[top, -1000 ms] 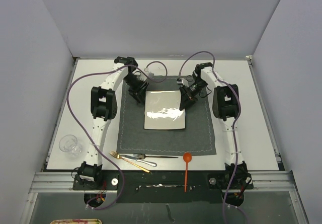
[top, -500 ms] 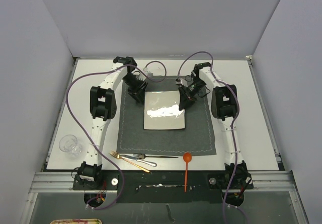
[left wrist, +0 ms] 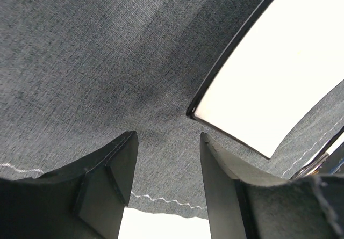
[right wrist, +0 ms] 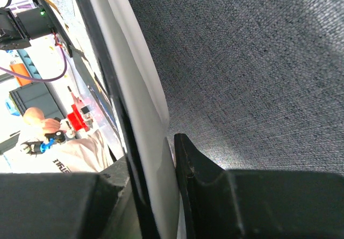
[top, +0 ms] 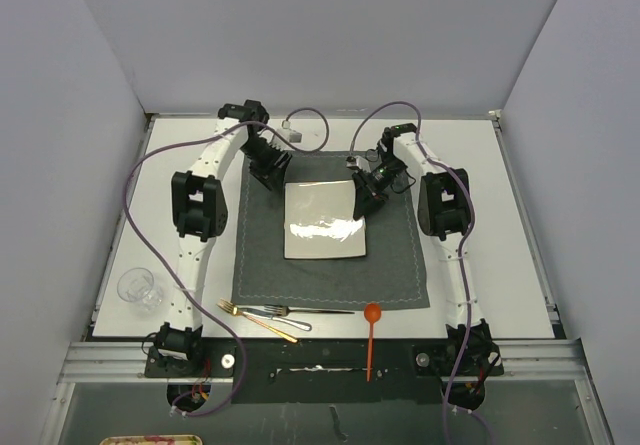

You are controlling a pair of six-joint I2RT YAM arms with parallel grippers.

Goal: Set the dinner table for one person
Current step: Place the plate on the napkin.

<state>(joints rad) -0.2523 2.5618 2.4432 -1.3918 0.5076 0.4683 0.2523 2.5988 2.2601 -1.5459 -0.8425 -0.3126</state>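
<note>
The large flat white tabletop (top: 500, 215) lies beneath the dark grey stitched cloth placemat (top: 400, 265) and shows on every side of it. A square off-white plate (top: 325, 220) is seen on the placemat, nearer its far edge than its near one. The plate's rim is pinched about midway along the right edge by the right tool (top: 363, 200), whose narrow jaws are closed on it. The left tool (left wrist: 166, 142) is held about half open over the placemat, just beyond the plate's far left corner. Nothing is gripped in it.

The step in hand is judged to be the seating of the plate on the placemat. Whether the gripped edge is raised off the cloth cannot be told.

- The plate's edges are best squared with the white stitching of the placemat before release.
- The plate is best drawn a little toward the placemat's near edge, so that it is centred.
- The cloth can be dragged or rucked by a sliding plate, so a slight lift is advised.
- The right jaws should be opened fully before withdrawal, or the rim may be snagged.
- The left tool is best kept off the corner.
</note>
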